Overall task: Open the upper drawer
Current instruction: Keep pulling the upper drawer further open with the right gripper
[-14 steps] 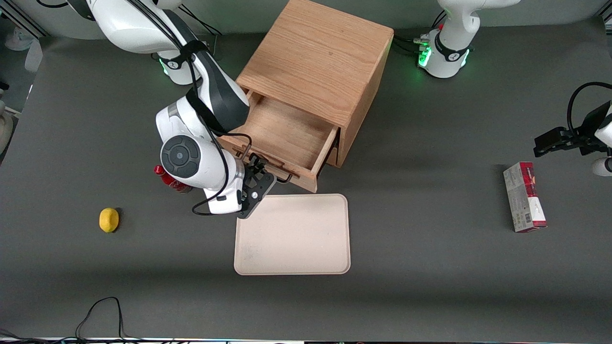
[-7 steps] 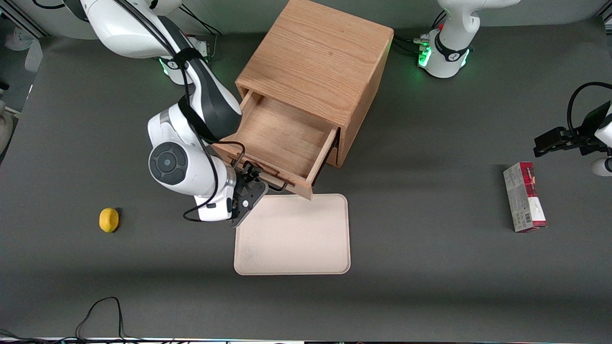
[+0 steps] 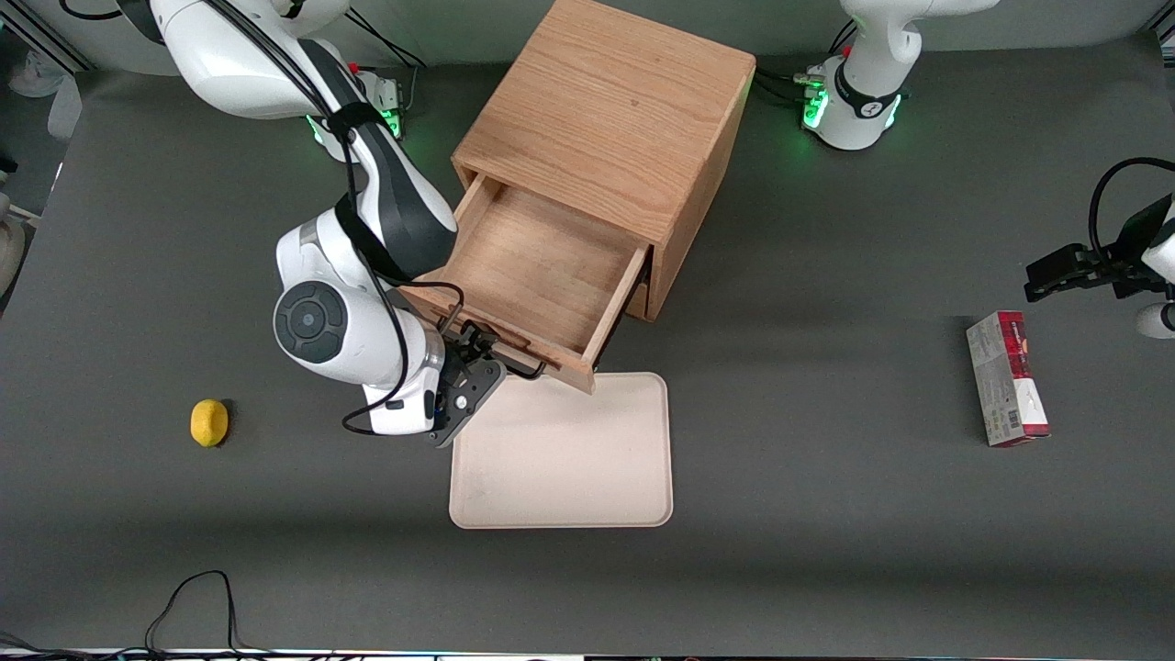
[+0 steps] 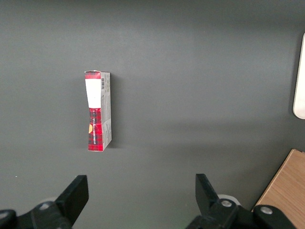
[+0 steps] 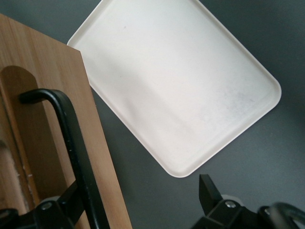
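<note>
The upper drawer (image 3: pixel 542 266) of the oak cabinet (image 3: pixel 606 110) stands pulled far out, its inside bare. Its front panel (image 5: pixel 57 95) carries a thin black wire handle (image 5: pixel 71 138), which shows in the front view as a handle (image 3: pixel 516 367) just above the tray. My right gripper (image 3: pixel 477 360) is at that handle, nearer the front camera than the drawer front. The gripper (image 5: pixel 138 202) is open: one finger lies against the handle bar, and the other finger (image 5: pixel 207 188) stands well apart over the dark table.
A cream tray (image 3: pixel 565 450) lies on the table directly in front of the open drawer, its rim under the drawer front. A yellow lemon (image 3: pixel 209 422) sits toward the working arm's end. A red and white box (image 3: pixel 1005 378) lies toward the parked arm's end.
The drawer has slid farther out of the cabinet. My gripper and wrist have moved with its handle toward the front camera and the working arm's end.
</note>
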Available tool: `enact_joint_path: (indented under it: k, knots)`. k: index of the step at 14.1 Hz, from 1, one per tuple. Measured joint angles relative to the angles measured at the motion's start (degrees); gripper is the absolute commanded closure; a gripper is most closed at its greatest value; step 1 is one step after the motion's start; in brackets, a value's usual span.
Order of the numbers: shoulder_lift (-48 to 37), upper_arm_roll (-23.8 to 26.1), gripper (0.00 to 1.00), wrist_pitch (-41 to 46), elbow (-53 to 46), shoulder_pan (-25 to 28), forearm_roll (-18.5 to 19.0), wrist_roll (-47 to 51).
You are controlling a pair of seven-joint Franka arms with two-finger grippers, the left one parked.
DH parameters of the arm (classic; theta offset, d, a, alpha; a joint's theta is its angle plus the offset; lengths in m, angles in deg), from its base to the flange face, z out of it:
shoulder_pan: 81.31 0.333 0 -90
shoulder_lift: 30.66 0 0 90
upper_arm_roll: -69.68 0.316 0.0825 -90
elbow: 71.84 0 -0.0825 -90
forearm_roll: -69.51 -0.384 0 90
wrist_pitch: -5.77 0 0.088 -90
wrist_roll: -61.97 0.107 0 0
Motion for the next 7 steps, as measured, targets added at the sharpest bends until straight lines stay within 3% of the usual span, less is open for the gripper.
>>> enact_joint_path:
  k: [7]
  knots:
    - [0.3, 0.0, 0.00, -1.3, -0.2, -1.0, 0.0, 0.0]
